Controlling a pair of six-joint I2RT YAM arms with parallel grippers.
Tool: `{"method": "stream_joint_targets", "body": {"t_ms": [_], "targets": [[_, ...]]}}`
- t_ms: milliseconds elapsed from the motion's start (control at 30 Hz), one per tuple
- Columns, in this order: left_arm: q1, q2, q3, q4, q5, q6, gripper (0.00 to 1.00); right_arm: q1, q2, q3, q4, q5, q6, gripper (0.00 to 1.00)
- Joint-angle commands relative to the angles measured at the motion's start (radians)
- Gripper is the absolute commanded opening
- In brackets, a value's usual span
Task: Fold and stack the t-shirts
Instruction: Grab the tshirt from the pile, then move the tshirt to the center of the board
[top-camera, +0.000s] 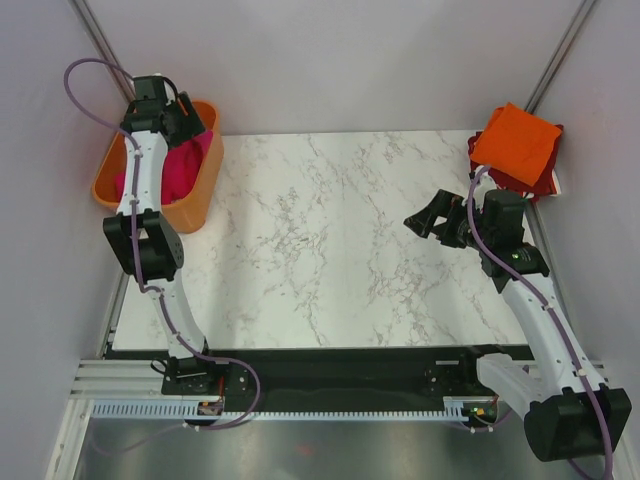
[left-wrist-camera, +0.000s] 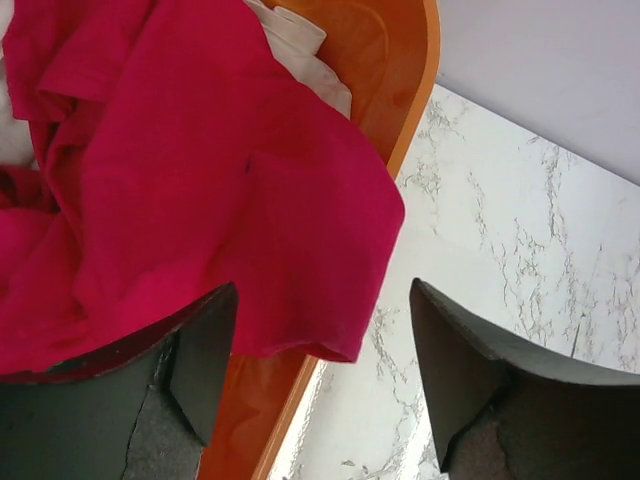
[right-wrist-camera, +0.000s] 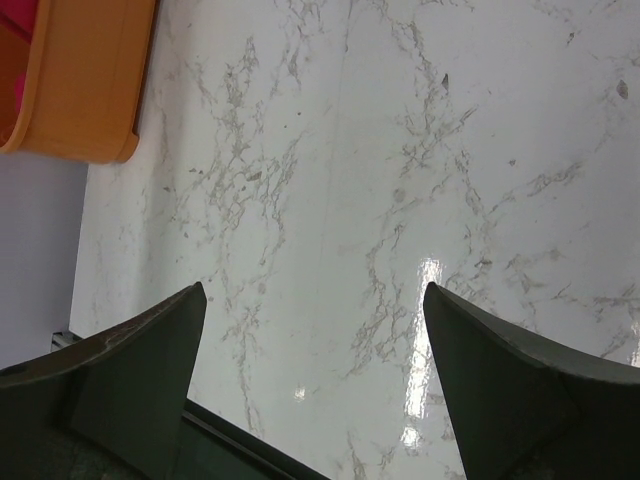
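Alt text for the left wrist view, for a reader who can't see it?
A magenta-pink t-shirt lies crumpled in an orange basket, one corner draped over the rim toward the marble table. The left gripper is open, close to that corner.

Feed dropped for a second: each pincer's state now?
Left pincer: open, holding nothing, by the magenta shirt.
Right pincer: open, holding nothing.

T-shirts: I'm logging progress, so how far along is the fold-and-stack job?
Done: the orange t-shirt lies folded on the dark red t-shirt. In hand: the open left gripper is at the magenta-pink t-shirt, crumpled in the orange basket. Left: lifting, folding and stacking it. The right gripper hangs open over the marble table.
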Motion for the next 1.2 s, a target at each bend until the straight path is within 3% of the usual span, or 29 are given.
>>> {"method": "stream_joint_targets", "body": {"t_ms": [0,33,100,133,167,367,467,600,767,933,967,1000,1033,1100,1167], "targets": [[0.003,0.019,0.056,0.006,0.025,0.025,0.65,0.008,0.006,0.019,0.035,-0.006,-0.028,0.98],[0.003,0.022,0.055,0.006,0.022,0.025,0.57,0.007,0.008,0.019,0.035,-0.006,-0.029,0.98],[0.003,0.027,0.047,0.006,0.019,0.025,0.3,0.011,0.02,0.025,0.032,-0.002,-0.032,0.98],[0.003,0.022,0.036,0.006,0.022,0.022,0.1,0.011,0.023,0.027,0.028,0.001,-0.032,0.98],[0.003,0.018,0.033,0.006,0.022,0.017,0.02,0.011,0.023,0.027,0.028,0.009,-0.035,0.98],[-0.007,-0.065,0.079,0.004,0.04,-0.007,0.02,0.014,0.026,0.023,0.025,0.025,-0.038,0.98],[-0.064,-0.137,0.209,0.006,0.048,0.002,0.02,0.014,0.015,0.033,0.022,0.031,-0.035,0.98],[-0.2,-0.174,0.49,0.027,0.193,0.022,0.02,0.016,-0.009,0.059,0.001,0.06,-0.034,0.98],[-0.262,-0.332,0.38,0.187,0.339,-0.067,0.02,0.014,-0.067,0.076,-0.018,0.101,-0.032,0.98],[-0.29,-0.392,0.277,0.187,0.483,-0.115,0.02,0.014,-0.095,0.082,-0.06,0.129,-0.037,0.98],[-0.308,-0.418,0.21,0.187,0.496,-0.112,0.05,0.014,-0.103,0.08,-0.067,0.133,-0.035,0.98],[-0.316,-0.433,0.17,0.187,0.506,-0.11,0.14,0.014,-0.106,0.079,-0.068,0.14,-0.037,0.98],[-0.32,-0.445,0.124,0.187,0.523,-0.106,0.52,0.016,-0.109,0.074,-0.068,0.143,-0.032,0.98],[-0.334,-0.49,-0.043,0.185,0.559,-0.093,0.99,0.014,-0.109,0.071,-0.071,0.146,-0.026,0.98],[-0.336,-0.524,-0.166,0.175,0.55,-0.073,1.0,0.014,-0.107,0.062,-0.071,0.144,-0.017,0.98]]}}
